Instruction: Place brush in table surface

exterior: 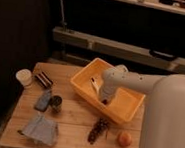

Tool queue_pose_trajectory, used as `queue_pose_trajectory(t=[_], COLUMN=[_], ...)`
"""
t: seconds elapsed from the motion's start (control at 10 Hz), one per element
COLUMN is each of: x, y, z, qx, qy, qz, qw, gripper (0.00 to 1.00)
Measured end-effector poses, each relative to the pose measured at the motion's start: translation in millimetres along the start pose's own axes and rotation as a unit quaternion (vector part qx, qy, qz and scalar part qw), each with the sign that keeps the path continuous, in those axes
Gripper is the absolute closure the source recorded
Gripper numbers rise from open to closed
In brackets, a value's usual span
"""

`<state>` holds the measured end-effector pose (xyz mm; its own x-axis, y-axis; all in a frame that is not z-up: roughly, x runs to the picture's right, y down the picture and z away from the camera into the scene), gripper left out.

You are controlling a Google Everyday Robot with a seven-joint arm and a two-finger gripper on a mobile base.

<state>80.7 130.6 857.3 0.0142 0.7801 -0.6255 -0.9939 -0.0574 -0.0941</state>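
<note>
**Wooden table surface (75, 121) waits; brush (93, 83) lies in the bin (125, 103)**

Camera view: my gripper (104, 100) is down inside the bin, claw closed. The brush sits just beside it. I cannot tell whether it is pinched. By my reckoning, lifting it out and setting it on the planks are both left.
</note>
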Motion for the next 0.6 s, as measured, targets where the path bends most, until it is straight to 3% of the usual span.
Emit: queue_pose_trajectory(t=[0.3, 0.6], x=[-8, -10], y=[5, 12], z=[-31, -75], qx=[0.0, -0.006], qy=[-0.029, -0.055], qz=[0.006, 0.008], qw=[0.9996, 0.9984], gripper=[1.0, 1.0])
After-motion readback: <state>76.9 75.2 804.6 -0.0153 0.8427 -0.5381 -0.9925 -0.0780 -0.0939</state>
